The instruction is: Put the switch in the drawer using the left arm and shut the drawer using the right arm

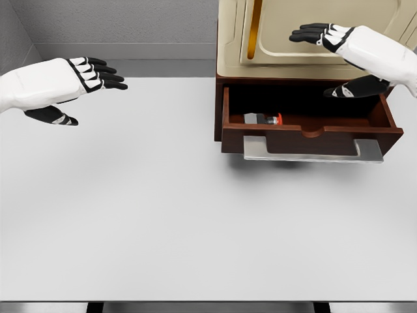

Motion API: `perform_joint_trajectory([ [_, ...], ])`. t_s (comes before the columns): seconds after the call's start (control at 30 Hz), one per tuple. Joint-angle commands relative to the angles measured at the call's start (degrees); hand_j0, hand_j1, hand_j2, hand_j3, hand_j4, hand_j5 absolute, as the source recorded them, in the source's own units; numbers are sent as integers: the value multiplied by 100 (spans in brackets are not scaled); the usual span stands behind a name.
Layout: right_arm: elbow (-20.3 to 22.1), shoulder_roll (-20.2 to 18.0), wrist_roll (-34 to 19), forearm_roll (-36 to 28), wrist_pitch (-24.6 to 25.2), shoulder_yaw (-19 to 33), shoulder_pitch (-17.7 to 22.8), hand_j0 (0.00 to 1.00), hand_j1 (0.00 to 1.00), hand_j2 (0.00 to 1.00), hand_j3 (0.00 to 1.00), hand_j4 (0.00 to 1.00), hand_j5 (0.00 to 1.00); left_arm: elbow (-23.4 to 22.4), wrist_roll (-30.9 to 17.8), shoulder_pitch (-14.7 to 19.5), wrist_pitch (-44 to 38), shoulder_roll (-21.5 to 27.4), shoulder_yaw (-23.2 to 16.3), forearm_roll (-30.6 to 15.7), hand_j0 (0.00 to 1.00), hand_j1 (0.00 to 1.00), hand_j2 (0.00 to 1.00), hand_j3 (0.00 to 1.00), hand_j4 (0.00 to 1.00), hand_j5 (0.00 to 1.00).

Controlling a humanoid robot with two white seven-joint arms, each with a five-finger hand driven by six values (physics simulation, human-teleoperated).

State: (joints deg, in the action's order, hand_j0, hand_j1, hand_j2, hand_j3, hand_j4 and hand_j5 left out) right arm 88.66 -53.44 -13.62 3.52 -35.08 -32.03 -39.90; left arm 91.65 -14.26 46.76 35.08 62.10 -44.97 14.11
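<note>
Switch (262, 119) lies in open drawer (313, 134), looks small, rigid, light | next hold prob. handle (313, 149), near front | L hand (91, 73) far left, fingers spread, empty | R hand (326, 36) over drawer, fingers open, empty

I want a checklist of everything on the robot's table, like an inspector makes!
Surface: white table, bare except for the cabinet.
Job's things: switch lies inside the open drawer, near its front left; the drawer is pulled out, with a metal handle at the front.
Clutter: nothing seen.
Hands: left hand open, above the table's left side, holding nothing; right hand open, above the drawer's right rear.
Cables: nothing seen.
Surroundings: beige cabinet above the drawer; grey wall behind.
</note>
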Motion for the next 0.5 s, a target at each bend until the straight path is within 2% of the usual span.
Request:
perform_joint_trajectory([
  [0.0, -86, 17, 8, -10, 8, 4, 0, 100, 100, 100, 100, 100, 100, -7, 11, 0, -8, 12, 6, -49, 100, 100, 100, 100, 100, 100],
  [0.1, -130, 105, 8, 87, 8, 4, 0, 100, 100, 100, 100, 100, 100, 2, 11, 0, -8, 4, 6, -49, 100, 100, 100, 100, 100, 100],
  [0.23, 19, 17, 8, 61, 8, 13, 17, 100, 100, 100, 100, 100, 100, 11, 2, -44, -8, 4, 6, -22, 100, 100, 100, 100, 100, 100],
  [0.37, 714, -606, 35, -10, 8, 22, 79, 100, 100, 100, 100, 100, 100, 2, 2, -79, -8, 4, 6, -14, 100, 100, 100, 100, 100, 100],
  [0.47, 819, -905, 44, -282, 8, 22, 88, 100, 100, 100, 100, 100, 100, 2, 2, -79, -8, 4, 6, -31, 100, 100, 100, 100, 100, 100],
])
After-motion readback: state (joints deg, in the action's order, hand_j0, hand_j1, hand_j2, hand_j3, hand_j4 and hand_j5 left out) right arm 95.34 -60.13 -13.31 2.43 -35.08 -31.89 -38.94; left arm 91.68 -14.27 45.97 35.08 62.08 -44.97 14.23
